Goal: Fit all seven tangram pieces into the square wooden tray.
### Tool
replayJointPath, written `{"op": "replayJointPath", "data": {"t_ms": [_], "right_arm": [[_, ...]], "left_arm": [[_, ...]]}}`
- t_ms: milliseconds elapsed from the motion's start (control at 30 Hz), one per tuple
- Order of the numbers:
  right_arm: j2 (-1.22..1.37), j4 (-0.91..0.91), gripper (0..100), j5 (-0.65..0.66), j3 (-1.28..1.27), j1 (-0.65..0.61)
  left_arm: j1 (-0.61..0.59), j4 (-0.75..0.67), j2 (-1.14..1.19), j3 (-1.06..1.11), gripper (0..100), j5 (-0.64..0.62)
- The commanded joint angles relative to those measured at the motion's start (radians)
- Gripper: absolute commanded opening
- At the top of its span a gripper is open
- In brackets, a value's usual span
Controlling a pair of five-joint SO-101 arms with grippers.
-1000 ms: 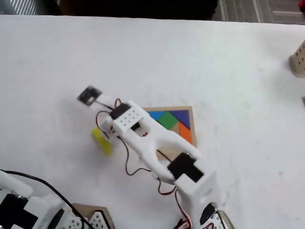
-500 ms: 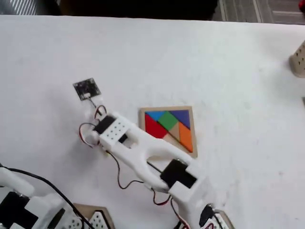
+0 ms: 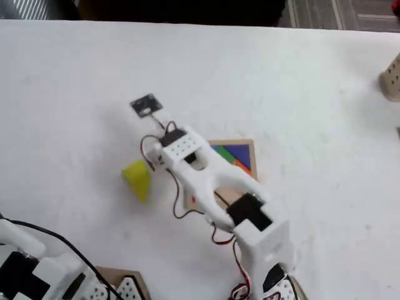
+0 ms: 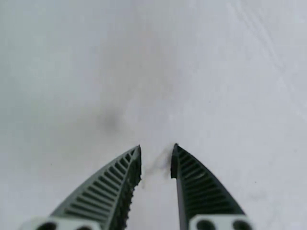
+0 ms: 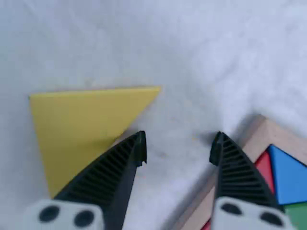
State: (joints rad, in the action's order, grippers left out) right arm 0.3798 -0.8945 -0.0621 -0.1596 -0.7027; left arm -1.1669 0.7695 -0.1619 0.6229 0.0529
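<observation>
**Item 1: square wooden tray** [image 3: 232,142]. Lay flat on the white table [image 3: 281,81], near the middle. In the high view it was partly covered by the right arm [image 3: 212,181], which crossed over it from the near edge of the table. In that view a dark blue piece [image 3: 237,153] and an orange piece [image 3: 245,167] sat inside the frame. The right wrist view showed one tray corner [image 5: 255,130], with a red piece [image 5: 261,165], a light blue piece [image 5: 288,172] and a green piece [image 5: 300,211] lying inside it.

**Item 2: yellow triangle** [image 3: 137,178]. Lay outside the tray, flat on the table and just beside the tray's left side (not in contact with the frame). It was also seen in the right wrist view [image 5: 81,120].

**Item 3: right gripper** [image 5: 178,146]. Its fingers were spread wide apart and held nothing. It sat low over the bare strip between the triangle and the tray corner. One fingertip overlapped the triangle's edge, and the other was next to the tray rim. Contact with either could not be made out.

**Item 4: left gripper** [image 4: 156,155]. Its fingers were a narrow gap apart with nothing between them, pointing at bare table. The left arm [image 3: 31,269] stood at the near left corner, well apart from the tray.

**Item 5: sundries.** A small black board [image 3: 145,105] was mounted on the right arm's wrist. A perforated wooden block [image 3: 392,78] stood at the far right edge.
</observation>
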Motion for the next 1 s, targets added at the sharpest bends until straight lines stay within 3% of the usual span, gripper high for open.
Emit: {"op": "replayJointPath", "data": {"t_ms": [0,133,300,333,600,733,833,967], "right_arm": [[-0.108,-0.005,22.5,0.034,-0.060,0.042],[-0.255,0.053,22.5,0.011,-0.147,0.012],[-0.357,0.197,22.5,-0.341,-0.216,-0.119],[-0.354,0.234,22.5,-0.362,-0.219,-0.140],[-0.153,0.533,18.8,-0.221,-0.181,-0.259],[-0.087,0.532,0.5,-0.150,-0.130,-0.257],[-0.081,0.461,6.2,-0.132,-0.132,-0.223],[-0.104,0.305,1.4,-0.123,-0.132,-0.162]], "left_arm": [[0.016,-0.012,-0.051,-0.005,14,-0.009],[0.024,-0.017,-0.051,-0.006,14,-0.009],[0.028,-0.017,-0.051,-0.005,14,-0.009],[0.028,-0.015,-0.051,-0.005,14,-0.009],[0.050,-0.012,-0.050,0.002,14,-0.009],[0.053,-0.012,-0.048,0.002,14,-0.009],[0.053,-0.012,-0.048,0.002,14,-0.009],[0.054,-0.012,-0.047,0.002,14,-0.009]]}}
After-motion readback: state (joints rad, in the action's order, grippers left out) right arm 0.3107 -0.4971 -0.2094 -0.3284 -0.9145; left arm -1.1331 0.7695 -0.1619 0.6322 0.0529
